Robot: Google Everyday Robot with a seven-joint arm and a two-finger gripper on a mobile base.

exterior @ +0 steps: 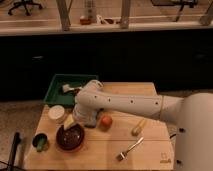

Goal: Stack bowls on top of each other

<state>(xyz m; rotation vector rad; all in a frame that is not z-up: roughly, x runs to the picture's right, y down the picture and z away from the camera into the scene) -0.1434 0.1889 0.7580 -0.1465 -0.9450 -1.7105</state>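
A dark reddish-brown bowl (70, 138) sits on the wooden table (150, 150) at the front left; whether it is one bowl or a nested pair I cannot tell. My white arm reaches from the right across the table. My gripper (75, 121) is at the bowl's far rim, just above it, open and empty, with something pale yellowish leaning in the bowl to its left.
A small white dish (56, 113) sits left of the gripper. A small green cup (40, 142) stands at the front left. A green tray (62, 89) lies at the back left. An orange-red fruit (105, 121), a yellow item (138, 127) and a fork (129, 148) lie to the right.
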